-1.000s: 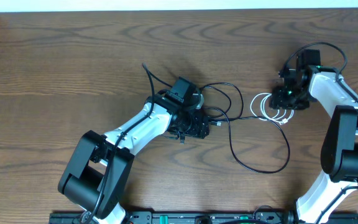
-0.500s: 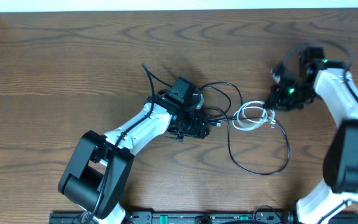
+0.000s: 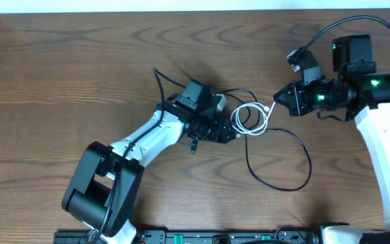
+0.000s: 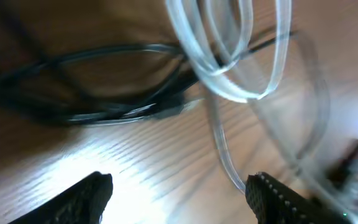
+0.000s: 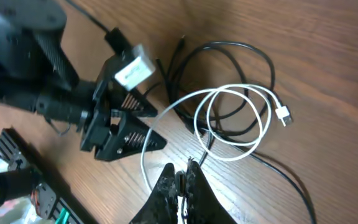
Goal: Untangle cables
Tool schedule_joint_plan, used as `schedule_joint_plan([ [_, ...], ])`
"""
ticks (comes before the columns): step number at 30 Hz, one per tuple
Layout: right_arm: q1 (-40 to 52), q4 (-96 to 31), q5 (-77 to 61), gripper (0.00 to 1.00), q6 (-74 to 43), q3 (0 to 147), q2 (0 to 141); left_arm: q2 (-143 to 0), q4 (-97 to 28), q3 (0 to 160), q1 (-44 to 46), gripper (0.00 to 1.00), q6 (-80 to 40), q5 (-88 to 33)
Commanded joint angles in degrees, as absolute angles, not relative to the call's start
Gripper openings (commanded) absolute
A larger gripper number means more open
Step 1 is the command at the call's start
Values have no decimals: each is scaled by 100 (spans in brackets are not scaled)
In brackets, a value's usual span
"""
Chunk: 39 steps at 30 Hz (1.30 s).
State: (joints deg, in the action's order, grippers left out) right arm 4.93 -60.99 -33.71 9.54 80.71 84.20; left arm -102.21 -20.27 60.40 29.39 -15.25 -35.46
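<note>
Table: bare brown wood-grain table [image 3: 59, 81], flat and matte. I judge a cord will slide on it easily.
Room: open wood on every side of the tangle. There is free space toward my right arm's side for drawing a cord clear.
Black cable: the long black cable [image 5: 229, 43] lies slack on the wood, with small loops bunched by my left gripper and one wide loop trailing toward the near edge.
White cable: the shorter white cable [image 4: 191, 46] is coiled in a few rings between my two grippers and crosses over the black bunch. I cannot tell whether it only rests on top or is threaded through.
Key relation: from my right fingertips the white strand runs straight out toward my left arm, and the coil sits at that far end, just beside my left fingers. My left arm is nearer the crossing. My right arm has the line.
Right gripper: my right gripper [image 5: 185, 183] is pinched tight on one stretch of the white strand, lifted off the wood.
Left gripper: my left gripper [image 4: 179, 182] is spread wide and low over the table. It grips nothing, with the black strands just ahead.
Plug: the white plug [image 5: 283, 115] lies loose at the coil's outer side.
Risk: pulling the white may drag the black along.
</note>
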Motion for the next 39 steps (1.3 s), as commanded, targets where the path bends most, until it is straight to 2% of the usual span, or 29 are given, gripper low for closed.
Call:
schedule_joint_plan([
  [1,574,-6125,-3472,1,1035,8101,8350,-10082,-1627,6066,2615,74,-1511,-5068],
  [9,572,-6182,-3511,1,1037,8101,8350,-10071,-849,6066,2237,78,-1516,-6490],
  [17,572,-6206,-3507,1,1037,8101,8350,-10071,-572,6066,2213,78,-1730,-6862],
  [19,572,-6206,-3503,1,1037,8099,8350,-10071,-620,6064,2213,69,-1809,-6860],
  [21,572,-6204,-3463,1,1037,8101,8350,-10071,-766,6064,2213,48,-1806,-6858],
  [24,572,-6213,-3441,1,1037,8099,8350,-10073,-941,6053,2213,47,-1787,-6836],
  [26,572,-6215,-3444,1,1037,8101,8350,-10073,-987,6053,2213,47,-1787,-6834],
  [27,572,-6215,-3444,1,1037,8099,8350,-10073,-998,6053,2213,50,-1787,-6836],
  [29,572,-6219,-3444,1,1037,8101,8350,-10073,-1002,6053,2213,70,-1791,-6838],
  [31,572,-6222,-3441,1,1037,8101,8350,-10073,-1022,6053,2213,79,-1791,-6838],
  [39,567,-6230,-3293,1,1035,8099,8350,-10073,-1144,6053,2213,82,-1791,-6840],
])
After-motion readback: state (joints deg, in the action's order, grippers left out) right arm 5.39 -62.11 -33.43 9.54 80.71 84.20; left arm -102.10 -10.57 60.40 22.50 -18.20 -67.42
